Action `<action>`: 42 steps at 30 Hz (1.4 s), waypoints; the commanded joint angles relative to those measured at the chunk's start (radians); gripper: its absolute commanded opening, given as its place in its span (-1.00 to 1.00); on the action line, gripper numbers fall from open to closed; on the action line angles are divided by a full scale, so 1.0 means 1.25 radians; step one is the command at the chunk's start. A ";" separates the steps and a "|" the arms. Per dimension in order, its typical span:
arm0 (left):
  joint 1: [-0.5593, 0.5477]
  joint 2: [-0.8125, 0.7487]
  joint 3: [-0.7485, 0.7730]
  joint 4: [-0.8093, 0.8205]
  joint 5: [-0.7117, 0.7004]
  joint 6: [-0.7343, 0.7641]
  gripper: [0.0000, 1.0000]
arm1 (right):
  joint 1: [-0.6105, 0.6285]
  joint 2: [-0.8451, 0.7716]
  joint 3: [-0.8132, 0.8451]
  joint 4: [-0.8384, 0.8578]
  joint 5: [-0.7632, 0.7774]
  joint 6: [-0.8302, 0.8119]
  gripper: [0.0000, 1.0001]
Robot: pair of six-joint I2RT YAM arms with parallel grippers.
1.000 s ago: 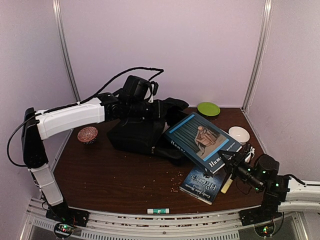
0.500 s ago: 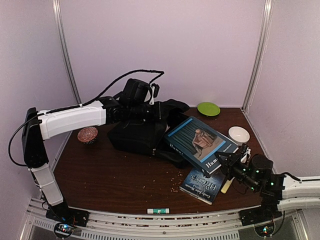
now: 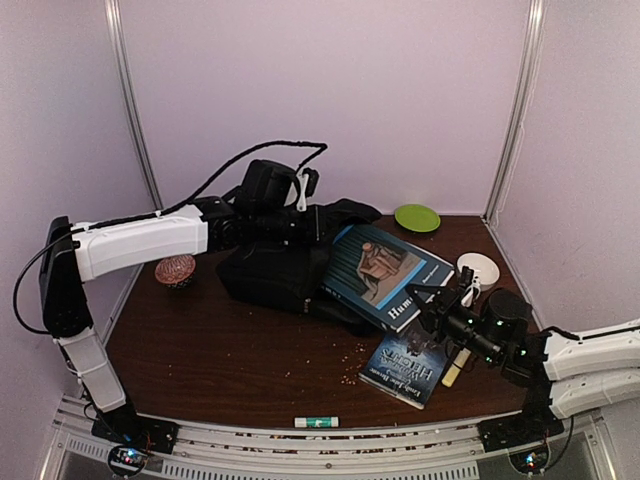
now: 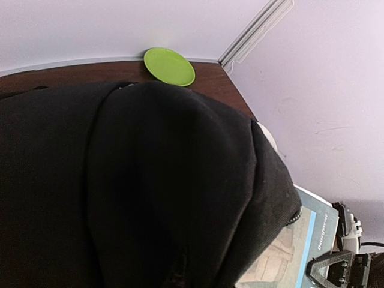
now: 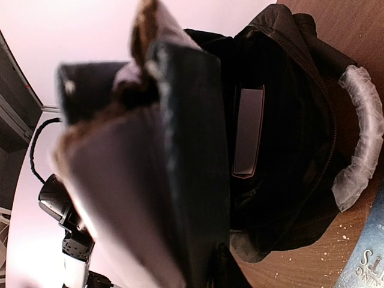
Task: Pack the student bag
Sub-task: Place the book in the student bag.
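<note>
The student bag (image 3: pixel 270 275), black and soft, lies at the table's back middle with its mouth facing right. My left gripper (image 3: pixel 312 222) is shut on its upper flap and holds it up; in the left wrist view black fabric (image 4: pixel 150 180) hides the fingers. My right gripper (image 3: pixel 432 305) is shut on the near edge of a blue book (image 3: pixel 385 272) and holds it tilted, with its far end at the bag's mouth. The right wrist view shows the blurred book (image 5: pixel 180 150), the bag's open dark inside (image 5: pixel 282 138) and its pale grey handle (image 5: pixel 360 138).
A second dark-blue book (image 3: pixel 408 365) lies flat near the front right, with a pale stick (image 3: pixel 455 368) beside it. A green plate (image 3: pixel 417 217) and a white bowl (image 3: pixel 478 268) sit at the back right. A red bowl (image 3: pixel 175 270) sits left. A small tube (image 3: pixel 316 422) lies at the table's front edge.
My right gripper has moved left and toward the bag with the blue book, whose far end is now at the bag's mouth. The left arm has barely moved.
</note>
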 commanded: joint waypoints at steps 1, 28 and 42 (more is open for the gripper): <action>-0.004 -0.060 0.009 0.129 0.063 0.017 -1.00 | -0.010 0.003 0.037 0.081 -0.010 -0.017 -0.69; -0.018 -0.100 0.001 0.125 0.289 0.085 -1.00 | -0.066 0.486 0.323 0.242 -0.173 0.009 -0.69; -0.049 -0.071 -0.006 0.242 0.378 0.006 -1.00 | -0.059 0.685 0.503 0.251 -0.127 0.038 -0.70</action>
